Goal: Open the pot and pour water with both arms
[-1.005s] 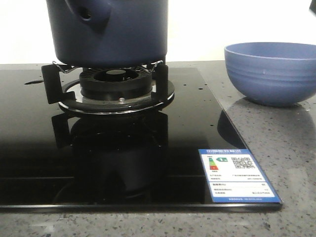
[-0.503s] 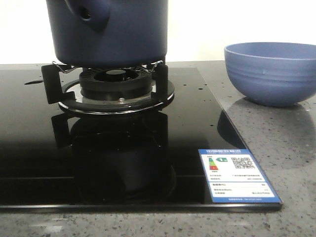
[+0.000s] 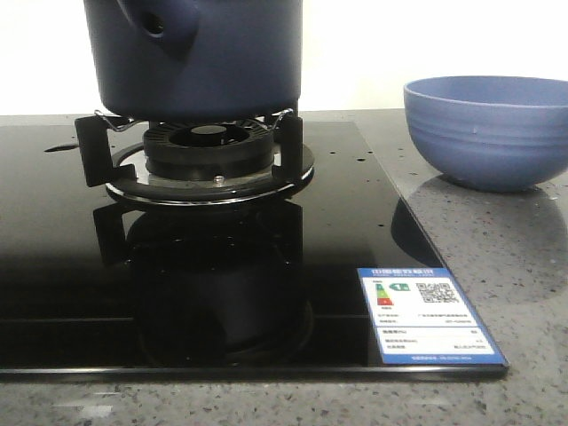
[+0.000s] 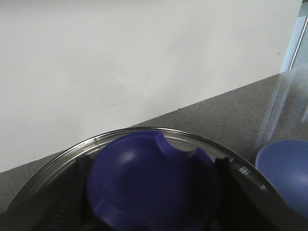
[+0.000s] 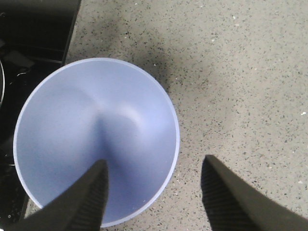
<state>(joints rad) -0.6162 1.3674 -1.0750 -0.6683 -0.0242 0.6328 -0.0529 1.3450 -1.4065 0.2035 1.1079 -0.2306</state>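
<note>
1. Speckled grey stone counter (image 3: pixel 497 293) runs under everything, with one black glass hob (image 3: pixel 177 266) set into its left part and a plain white wall behind.
2. One burner (image 3: pixel 209 151) shows on the hob, ringed by black pan supports.
3. One pot (image 3: pixel 222 53), dark navy with straight matte sides, stands on those supports over the burner, left of centre in the front view; its top is cut off by the picture edge.
4. One stubby handle (image 3: pixel 160 22) with a round hole juts from the pot's near left side.
5. One lighter blue bowl (image 3: pixel 488 133) sits on the counter to the right of the hob, well apart from the pot, and looks empty from above.
6. One blue-and-white energy label (image 3: pixel 430 315) is stuck at the hob's near right corner.
7. One glass lid (image 4: pixel 231 161) with a metal rim and one dark blue knob (image 4: pixel 149 187) fills the lower part of the left wrist view.
8. Left gripper (image 4: pixel 151 192): its dark fingers (image 4: pixel 72 192) stand on either side of the knob, close against it, but whether they press on it I cannot tell.
9. Right gripper (image 5: pixel 154 197) hangs above the bowl's right rim, spread wide with nothing between its two fingers (image 5: pixel 86 197); one is over the bowl, the other over bare counter.
</note>
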